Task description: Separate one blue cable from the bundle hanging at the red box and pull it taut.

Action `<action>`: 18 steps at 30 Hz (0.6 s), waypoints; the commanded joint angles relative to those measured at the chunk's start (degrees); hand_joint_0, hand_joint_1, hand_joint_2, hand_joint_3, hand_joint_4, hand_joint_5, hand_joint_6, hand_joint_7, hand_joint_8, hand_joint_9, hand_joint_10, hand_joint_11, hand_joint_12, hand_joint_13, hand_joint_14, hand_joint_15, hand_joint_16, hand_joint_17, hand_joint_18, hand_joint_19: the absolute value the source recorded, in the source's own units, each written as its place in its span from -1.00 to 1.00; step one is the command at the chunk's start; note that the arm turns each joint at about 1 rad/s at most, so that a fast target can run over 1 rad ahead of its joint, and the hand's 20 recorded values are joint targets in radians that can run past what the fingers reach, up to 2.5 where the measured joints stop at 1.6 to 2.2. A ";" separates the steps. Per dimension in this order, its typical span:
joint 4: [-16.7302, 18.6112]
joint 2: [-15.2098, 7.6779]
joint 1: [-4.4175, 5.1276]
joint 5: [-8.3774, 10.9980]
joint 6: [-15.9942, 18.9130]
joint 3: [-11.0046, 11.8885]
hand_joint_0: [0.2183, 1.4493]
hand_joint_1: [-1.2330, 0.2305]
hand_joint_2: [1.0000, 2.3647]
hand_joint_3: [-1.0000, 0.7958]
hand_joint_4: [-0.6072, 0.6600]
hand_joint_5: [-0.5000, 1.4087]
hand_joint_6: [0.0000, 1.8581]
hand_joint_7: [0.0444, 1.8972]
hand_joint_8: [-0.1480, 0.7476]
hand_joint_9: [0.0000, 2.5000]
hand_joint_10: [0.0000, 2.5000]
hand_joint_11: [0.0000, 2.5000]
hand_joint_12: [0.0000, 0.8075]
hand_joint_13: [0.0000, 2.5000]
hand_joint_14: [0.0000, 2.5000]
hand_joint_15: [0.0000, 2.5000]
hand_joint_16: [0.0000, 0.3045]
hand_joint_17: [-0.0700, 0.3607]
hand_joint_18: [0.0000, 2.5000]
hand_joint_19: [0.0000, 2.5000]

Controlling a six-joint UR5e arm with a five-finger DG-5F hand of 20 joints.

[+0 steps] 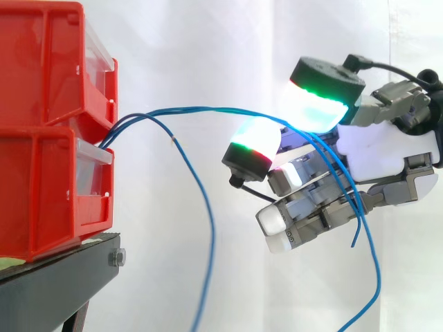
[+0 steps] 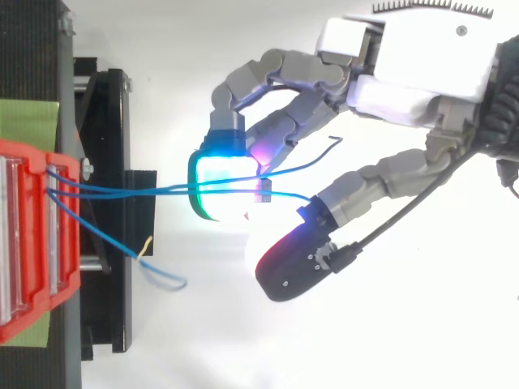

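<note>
Robot hand (image 1: pixel 387 155), right of frame: fingers (image 1: pixel 304 214) open round two blue cables (image 1: pixel 201 108) leading from red bins (image 1: pixel 48 131), left. Third cable (image 1: pixel 211 235) hangs loose, centre. Risk: both strands could tauten together, so no single cable separated.

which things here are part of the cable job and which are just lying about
Job: blue cables; red bins they hang from; hand, open round the cables.
Just there: black stand; white curtain; green patch by the bins.
</note>
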 commanded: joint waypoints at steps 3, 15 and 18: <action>0.00 -0.01 -0.03 -0.01 0.00 0.00 -0.67 -0.30 -1.00 -0.44 0.10 -0.67 -0.04 -0.06 -0.05 -0.20 -0.99 -0.38 -0.23 -0.36 -0.99 -0.70 -0.75 -0.27 -0.56 -0.77; 0.00 0.07 -0.03 -0.01 0.00 0.00 -0.36 -0.13 -0.98 -0.26 0.03 -0.66 -0.08 0.20 -0.11 -0.18 -0.98 -0.36 -0.32 -0.37 -0.99 -0.66 -0.80 -0.36 -0.60 -0.69; 0.00 0.07 -0.03 -0.01 0.00 0.00 -0.35 -0.21 -0.97 -0.20 0.07 -0.67 -0.07 0.21 -0.09 -0.18 -0.98 -0.35 -0.31 -0.37 -0.99 -0.66 -0.80 -0.36 -0.60 -0.69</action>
